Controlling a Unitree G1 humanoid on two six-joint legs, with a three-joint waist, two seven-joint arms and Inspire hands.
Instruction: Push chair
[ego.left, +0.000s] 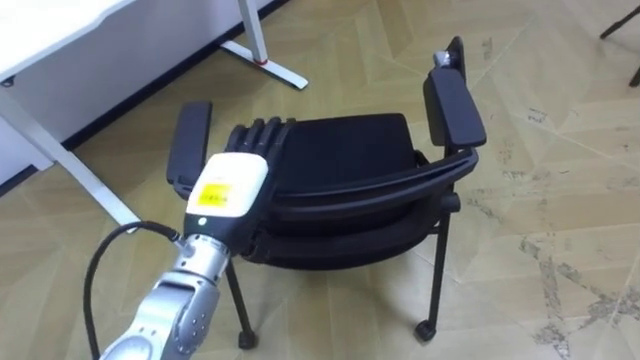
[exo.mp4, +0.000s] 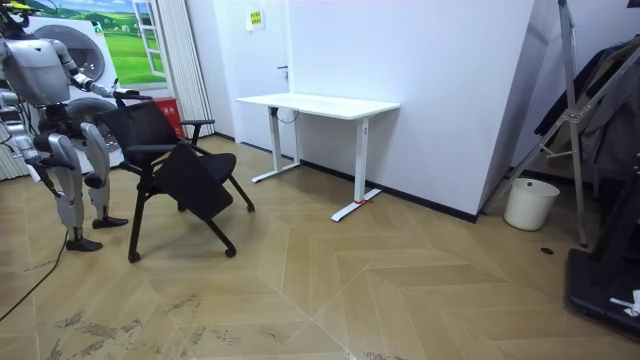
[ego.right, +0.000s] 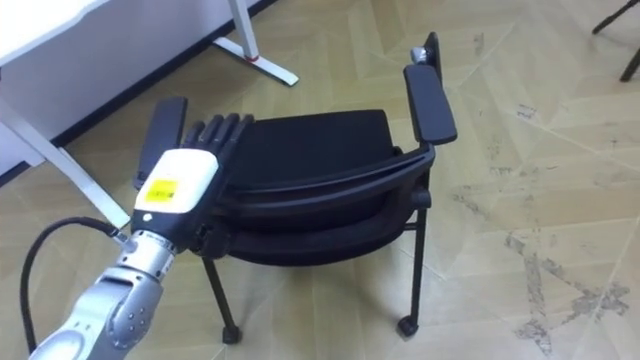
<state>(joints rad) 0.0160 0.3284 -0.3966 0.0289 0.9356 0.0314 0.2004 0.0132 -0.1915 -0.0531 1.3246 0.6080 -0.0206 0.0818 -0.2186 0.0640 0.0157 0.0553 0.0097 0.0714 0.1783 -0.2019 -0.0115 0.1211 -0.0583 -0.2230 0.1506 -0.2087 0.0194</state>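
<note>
Black chair on wood floor, left hand flat on its backrest top, fingers extended and gripping nothing, white desk beyond chair.

Floor was pale wood laid in herringbone, scuffed grey at near left. A white wall ran along the far side, with a white desk on thin legs against it. White bucket stood far right beside a dark rack. Green landscape picture and pale curtain hung far left. Light was even.
</note>
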